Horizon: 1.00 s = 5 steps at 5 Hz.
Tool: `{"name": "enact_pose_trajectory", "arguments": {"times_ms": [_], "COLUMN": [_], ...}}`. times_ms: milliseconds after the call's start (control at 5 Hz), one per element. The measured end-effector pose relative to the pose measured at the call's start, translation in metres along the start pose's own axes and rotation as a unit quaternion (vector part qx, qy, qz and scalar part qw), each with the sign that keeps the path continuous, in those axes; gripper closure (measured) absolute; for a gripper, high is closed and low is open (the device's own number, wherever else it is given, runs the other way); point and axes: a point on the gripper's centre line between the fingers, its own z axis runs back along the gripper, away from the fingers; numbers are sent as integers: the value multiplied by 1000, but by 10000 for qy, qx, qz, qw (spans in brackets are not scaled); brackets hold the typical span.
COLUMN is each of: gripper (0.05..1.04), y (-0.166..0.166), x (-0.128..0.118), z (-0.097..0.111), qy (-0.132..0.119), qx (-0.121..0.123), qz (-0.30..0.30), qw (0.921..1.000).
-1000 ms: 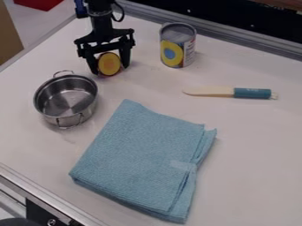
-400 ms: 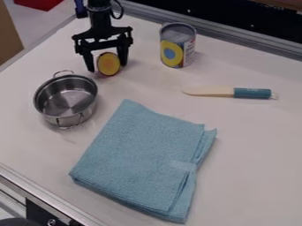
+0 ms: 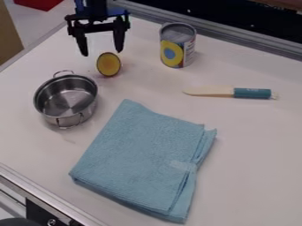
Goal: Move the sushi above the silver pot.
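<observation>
Sushi [image 3: 108, 64] sits on the desk [image 3: 251, 145] just beyond the silver pot [image 3: 66, 100], off to the right in my view, probably to satisfy "above". My claw [image 3: 101, 53] is parted and holds nothing, presumably to avoid dragging it.

Arm [image 3: 96, 9] is black and blocky near the wrist, dark blue bits along its edges, maybe cable or trim, hard to tell at that spot. Gripper [image 3: 102, 52] is all black too: wide crossbar frame, knobby linkage joints at both ends, two slim fingers [image 3: 119, 40] tapering to narrow tips.
</observation>
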Motion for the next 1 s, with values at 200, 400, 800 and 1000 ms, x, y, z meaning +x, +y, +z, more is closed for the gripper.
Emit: {"name": "enact_pose_trajectory", "arguments": {"times_ms": [200,400,800,1000], "gripper": [84,84,84,84], "y": [-8,-6,9,9], "x": [-20,-40,-96,-130], "z": [3,11,12,5], "qy": [-40,-94,-6,79], "qx": [-134,-318,-514,-528], "qz": [-299,-664,-1621,-2138], "qw": [9995,9972,9854,9754]}}
